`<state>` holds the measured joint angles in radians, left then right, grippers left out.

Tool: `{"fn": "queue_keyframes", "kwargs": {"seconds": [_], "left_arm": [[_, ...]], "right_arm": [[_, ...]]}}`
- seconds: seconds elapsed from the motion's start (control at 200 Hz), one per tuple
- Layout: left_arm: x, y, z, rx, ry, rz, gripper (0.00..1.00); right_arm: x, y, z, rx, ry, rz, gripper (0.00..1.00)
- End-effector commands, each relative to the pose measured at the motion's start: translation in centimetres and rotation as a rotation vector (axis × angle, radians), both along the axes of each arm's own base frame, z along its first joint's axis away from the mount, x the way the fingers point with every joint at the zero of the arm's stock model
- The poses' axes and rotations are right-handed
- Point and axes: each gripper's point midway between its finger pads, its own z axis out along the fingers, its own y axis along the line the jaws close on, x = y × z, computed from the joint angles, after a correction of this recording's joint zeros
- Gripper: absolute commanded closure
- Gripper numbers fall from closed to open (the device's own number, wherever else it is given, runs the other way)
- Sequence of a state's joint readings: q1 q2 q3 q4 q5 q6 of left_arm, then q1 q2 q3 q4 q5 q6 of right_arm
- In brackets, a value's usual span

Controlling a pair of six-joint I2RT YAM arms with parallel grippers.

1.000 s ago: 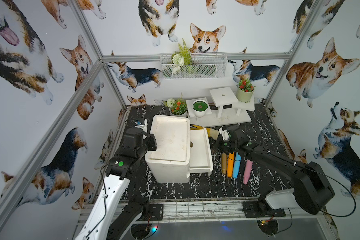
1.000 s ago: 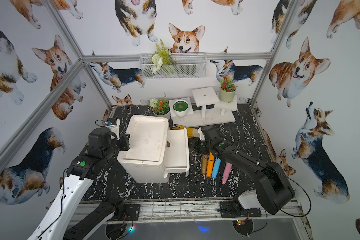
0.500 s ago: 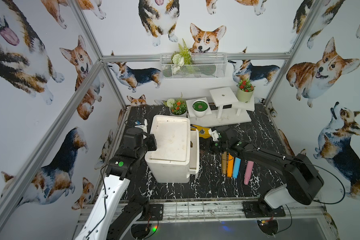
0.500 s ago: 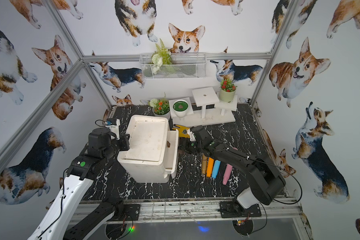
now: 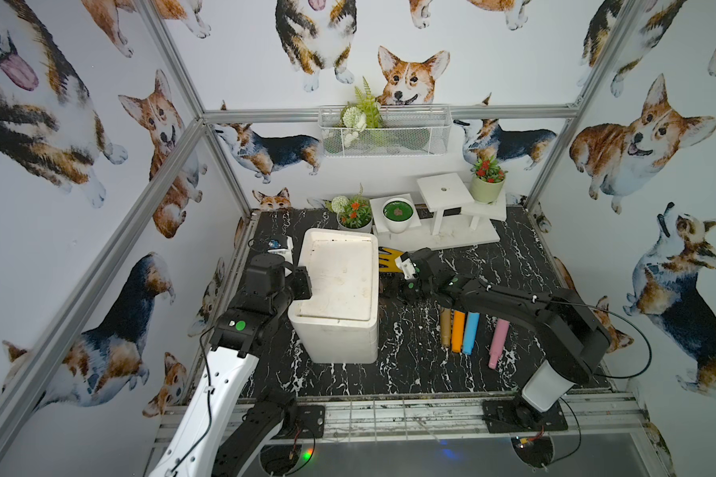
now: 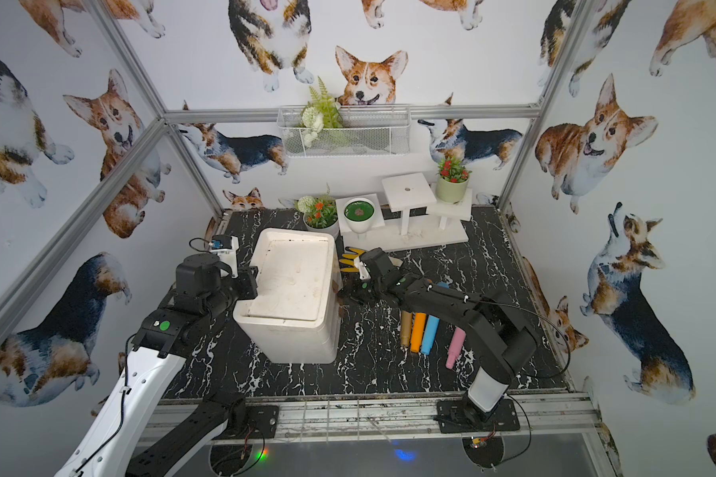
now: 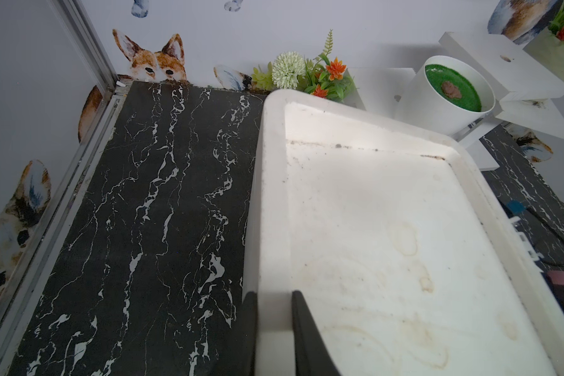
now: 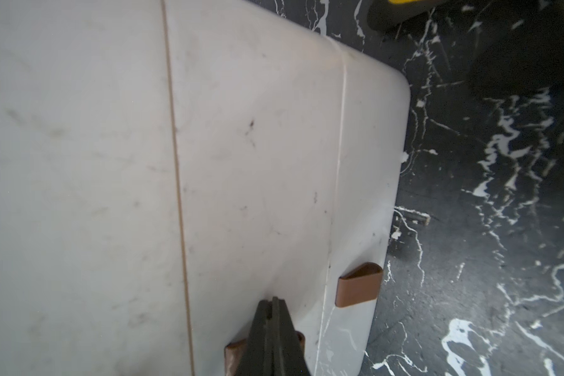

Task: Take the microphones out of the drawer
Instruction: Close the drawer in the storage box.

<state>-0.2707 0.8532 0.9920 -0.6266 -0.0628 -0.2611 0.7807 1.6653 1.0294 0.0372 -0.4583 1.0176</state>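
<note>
**Both claws on the closed white plastic drawer box [image 5: 335, 338]; where the microphone is cannot be told from any view.**

The left claw [image 7: 273, 294] pinches the box's raised top rim, one black finger outside the wall and the other inside the shallow, stained top tray. The right claw [image 8: 272, 299] is pressed together with its tips against a drawer front [image 8: 258, 162], right over a brown strap handle [image 8: 232, 353] that shows on both sides of the fingers. Whether it grips that handle I cannot tell. A second brown handle [image 8: 358, 285] sits just beside this claw, nearer the black marble-patterned worktop [image 8: 485, 228]. The fronts lie flush, with thin seams between them. To the right of the right claw, beside its arm, lie a row of brown, orange and blue cylinders [image 5: 457, 330] and a pink cylinder [image 5: 497, 342].
</note>
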Motion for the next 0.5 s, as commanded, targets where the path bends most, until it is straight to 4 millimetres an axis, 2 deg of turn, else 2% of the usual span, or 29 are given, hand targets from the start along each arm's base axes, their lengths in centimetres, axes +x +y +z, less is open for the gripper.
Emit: {"fn": "queue_keyframes", "kwargs": {"seconds": [0.0,0.2,0.495], "left_arm": [[-1.7,-0.8,-3.0,-0.032,0.144,-0.035,0.98],[-1.8,-0.7,-3.1,-0.029,0.145,-0.034,0.98],[-2.1,-0.6,-3.4,-0.029,0.151,-0.031,0.98]], "right_arm": [[-0.5,0.9,1.7,0.05,-0.038,0.048,1.0],[-0.9,-1.2,0.7,-0.011,-0.044,0.018,0.99],[-1.2,-4.8,-1.3,0.016,-0.01,-0.077,0.77]]}}
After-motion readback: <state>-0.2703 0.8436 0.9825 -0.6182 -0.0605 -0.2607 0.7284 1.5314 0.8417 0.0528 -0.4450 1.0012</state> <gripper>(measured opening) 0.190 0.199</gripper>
